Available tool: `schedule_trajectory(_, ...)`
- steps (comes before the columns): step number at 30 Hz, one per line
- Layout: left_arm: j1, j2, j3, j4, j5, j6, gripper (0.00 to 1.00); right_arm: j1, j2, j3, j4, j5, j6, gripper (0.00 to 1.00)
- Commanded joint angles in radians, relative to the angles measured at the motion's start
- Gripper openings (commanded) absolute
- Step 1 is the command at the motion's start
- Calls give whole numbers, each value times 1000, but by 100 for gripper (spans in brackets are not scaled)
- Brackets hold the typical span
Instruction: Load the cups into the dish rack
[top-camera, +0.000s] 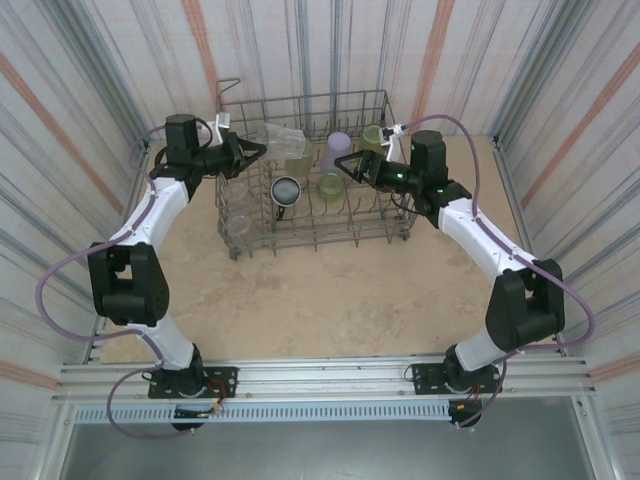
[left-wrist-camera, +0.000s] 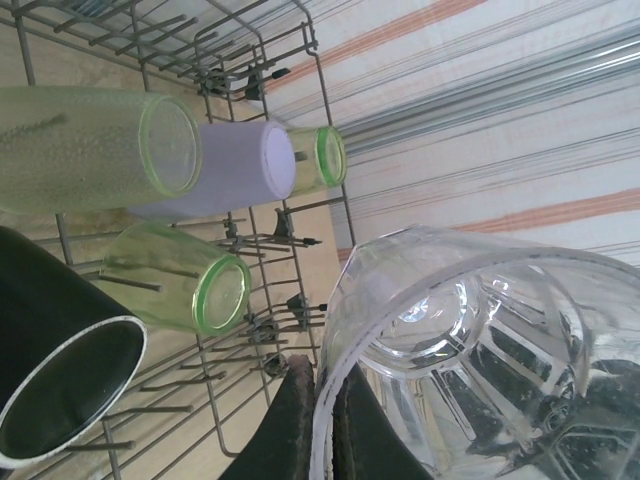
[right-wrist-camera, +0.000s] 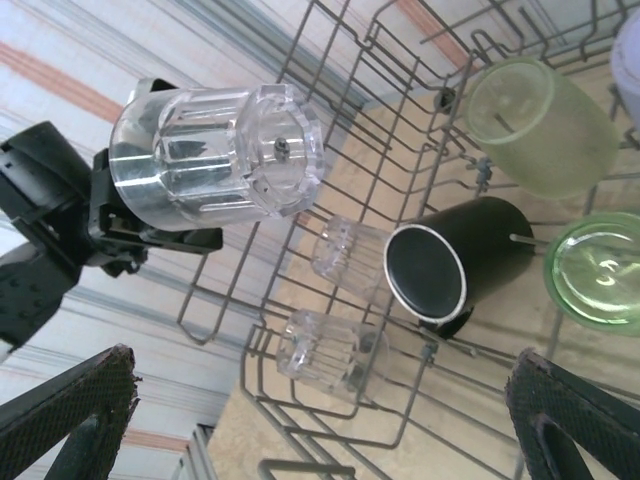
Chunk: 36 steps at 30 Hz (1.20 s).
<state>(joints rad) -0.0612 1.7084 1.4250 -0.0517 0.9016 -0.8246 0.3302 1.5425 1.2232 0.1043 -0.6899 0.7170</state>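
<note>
– Clear cup (top-camera: 278, 138): location, grip?
– Upper left of the top view, above the dish rack's (top-camera: 300, 100) left rows. Left gripper (top-camera: 258, 150) clenched on its rim wall. Long axis level, base pointing frame-right.
– Right gripper (top-camera: 345, 163)?
– Released, empty, centre-right over the rack; the left arm is nearer.
– Unclear?
– Tines directly beneath the cup; racked clear tumblers (right-wrist-camera: 345, 250) look faint from above.

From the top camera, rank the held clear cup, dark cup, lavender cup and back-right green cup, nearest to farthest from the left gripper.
1. Clear cup, in the left gripper, over the rack's left end.
2. Dark cup, front left of middle.
3. Lavender cup, middle back.
4. Green cup, back right corner.
</note>
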Motion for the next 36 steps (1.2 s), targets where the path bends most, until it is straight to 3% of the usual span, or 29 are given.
schedule_trajectory(1,22,-2,10,131,93,-71,0,20,43,34,144,-38,78,99)
schedule_trajectory(15,90,-23,-56,240,204,-144,0,77,243,122,487,-106,254,99)
schedule_trajectory(30,90,3,-73,364,259,-252,0,128,408,278,612,-136,358,100)
schedule_trajectory(36,90,16,-80,443,281,-316,0,145,462,335,678,-174,433,91)
